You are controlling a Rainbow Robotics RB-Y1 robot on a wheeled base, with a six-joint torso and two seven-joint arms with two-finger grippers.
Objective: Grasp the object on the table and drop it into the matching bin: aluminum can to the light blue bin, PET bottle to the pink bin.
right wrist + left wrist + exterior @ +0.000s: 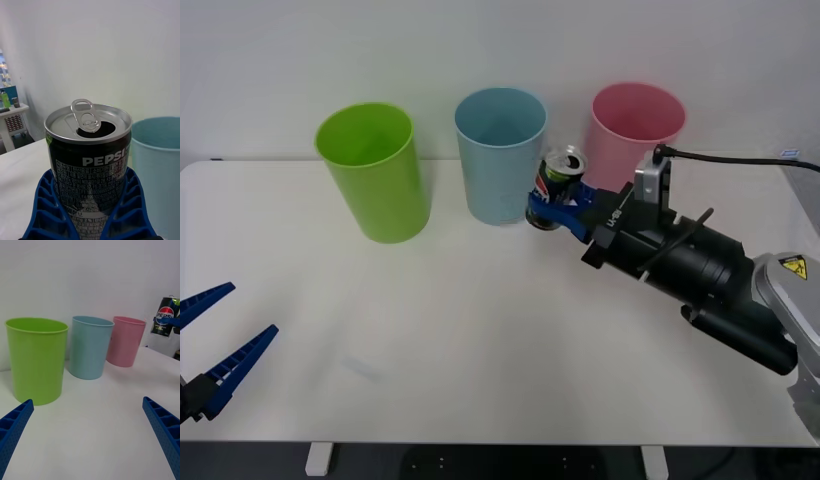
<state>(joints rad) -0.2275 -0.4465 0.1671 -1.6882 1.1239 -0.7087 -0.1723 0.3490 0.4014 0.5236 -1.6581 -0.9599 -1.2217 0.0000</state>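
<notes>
Fingers (129,210) of the right gripper (558,208), blue and ribbed, are clamped on both sides of the aluminum can (560,180), pressing its lower body, with the top half clear above them. Can is upright, black Pepsi label, silver top with the pull-tab raised over an open mouth (seen close in the right wrist view). It is held up off the desk (480,330), just beside the light blue bin (500,155) at about rim height, in front of the gap between that bin and the pink bin (635,130); not over either opening.

Left gripper (215,345) hangs well above the near left edge of the desk, fingers (15,427) spread wide, holding nothing.

Farther back, lime green bin (373,170), light blue bin, pink bin stand upright in a row on the desk, left to right.
</notes>
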